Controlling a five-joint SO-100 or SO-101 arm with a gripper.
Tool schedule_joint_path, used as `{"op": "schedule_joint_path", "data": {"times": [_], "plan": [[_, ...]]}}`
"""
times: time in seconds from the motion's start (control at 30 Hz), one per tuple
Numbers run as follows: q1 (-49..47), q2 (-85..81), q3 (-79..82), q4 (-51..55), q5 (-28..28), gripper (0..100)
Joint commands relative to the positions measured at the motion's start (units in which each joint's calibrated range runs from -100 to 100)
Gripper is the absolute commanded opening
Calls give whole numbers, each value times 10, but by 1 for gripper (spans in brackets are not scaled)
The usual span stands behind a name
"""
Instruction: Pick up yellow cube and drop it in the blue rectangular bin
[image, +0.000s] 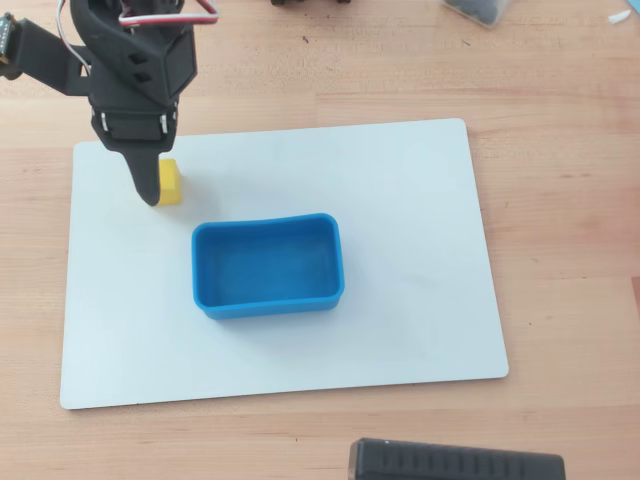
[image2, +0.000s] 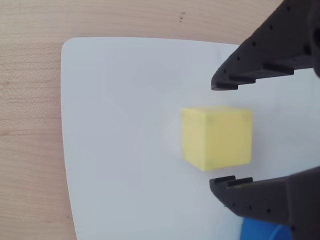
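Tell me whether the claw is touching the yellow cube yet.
Apart. The wrist view shows white board between the yellow cube and each finger of the open claw.

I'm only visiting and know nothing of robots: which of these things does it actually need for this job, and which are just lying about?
Needed:
- yellow cube, between the open hand's fingers
- blue bin, empty
- white board beneath both

Lying about:
- black block at the near edge
- dark container at the top edge

White board (image: 420, 200) flat on wood table (image: 560, 200); dark box (image: 455, 462) below board's bottom edge, dark container (image: 480, 8) above its top-right corner.
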Motion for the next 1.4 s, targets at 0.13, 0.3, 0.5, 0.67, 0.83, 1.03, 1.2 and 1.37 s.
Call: {"op": "schedule_joint_path", "data": {"times": [0.13, 0.3, 0.5, 0.67, 0.83, 1.03, 1.2, 1.37], "plan": [[-9, 13, -82, -18, 3, 18], [-21, 16, -78, -18, 3, 12], [-22, 8, -88, -9, -9, 4], [-61, -39, -125, 47, -45, 4], [-112, -72, -207, 139, -74, 4], [-160, -84, -283, 197, -94, 4], [-178, -60, -316, 193, -102, 4], [-183, -52, -328, 164, -102, 4]]}}
